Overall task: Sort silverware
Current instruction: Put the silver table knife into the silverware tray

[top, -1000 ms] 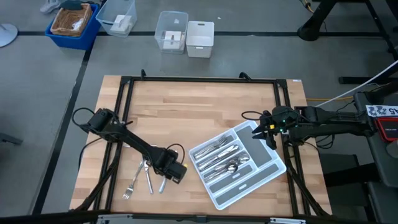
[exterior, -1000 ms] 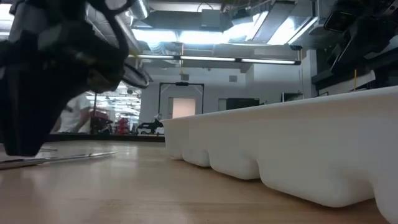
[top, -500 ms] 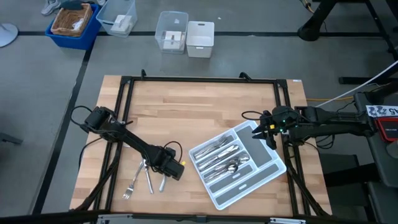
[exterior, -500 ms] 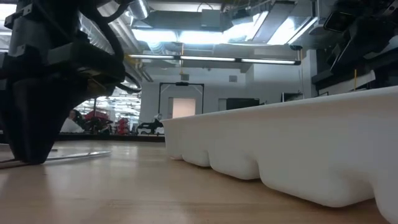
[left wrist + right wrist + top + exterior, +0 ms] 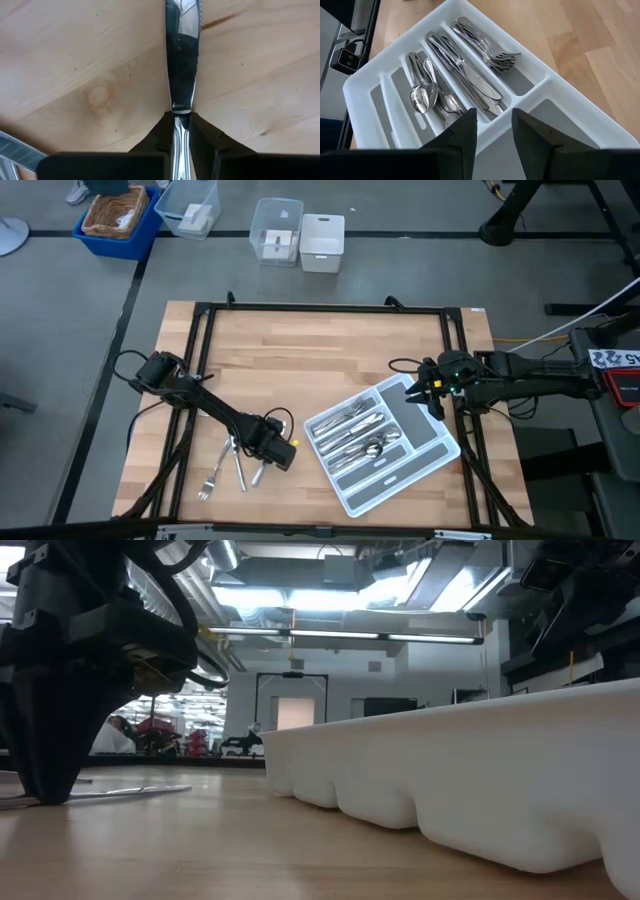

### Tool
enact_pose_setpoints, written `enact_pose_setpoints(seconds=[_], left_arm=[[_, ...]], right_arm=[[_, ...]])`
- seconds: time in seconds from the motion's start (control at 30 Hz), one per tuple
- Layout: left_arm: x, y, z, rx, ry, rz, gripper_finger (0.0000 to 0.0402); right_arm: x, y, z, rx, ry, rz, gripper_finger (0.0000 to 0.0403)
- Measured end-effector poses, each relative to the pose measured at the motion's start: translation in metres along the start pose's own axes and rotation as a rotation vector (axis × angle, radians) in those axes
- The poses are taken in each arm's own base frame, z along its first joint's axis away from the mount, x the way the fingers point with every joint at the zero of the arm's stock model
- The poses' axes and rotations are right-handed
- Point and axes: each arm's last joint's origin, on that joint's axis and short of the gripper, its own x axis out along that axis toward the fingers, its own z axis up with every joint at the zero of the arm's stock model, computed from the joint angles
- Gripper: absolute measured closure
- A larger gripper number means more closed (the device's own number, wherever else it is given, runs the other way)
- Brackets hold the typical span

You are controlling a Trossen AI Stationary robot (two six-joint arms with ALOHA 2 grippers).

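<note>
Loose silverware [image 5: 232, 468] on table [image 5: 320, 370], left of tray [image 5: 435, 452].

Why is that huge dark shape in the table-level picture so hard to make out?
In the low view the left claw sits close to the lens, backlit by bright ceiling lights; the left wrist view shows it around a knife whose blade mirrors glare.

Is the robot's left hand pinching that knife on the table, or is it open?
Pinching. In the wrist view the left gripper has both dark fingers pressed against the knife, which lies flat on the wooden table.
</note>
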Motion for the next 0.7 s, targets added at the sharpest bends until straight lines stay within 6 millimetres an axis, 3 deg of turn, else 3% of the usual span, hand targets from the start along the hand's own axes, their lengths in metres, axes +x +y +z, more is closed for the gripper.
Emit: enact_pose_setpoints(seconds=[0.3, 0.7], left_arm=[[-0.021, -0.003, 0.000, 0.050, -0.021, -0.093, 0.0387], [-0.027, -0.002, 0.000, 0.068, -0.022, -0.101, 0.0386]], right_arm=[[0.000, 0.000, 0.000, 0.000, 0.000, 0.000, 0.0278], [0.000, 0.000, 0.000, 0.000, 0.001, 0.000, 0.0278]])
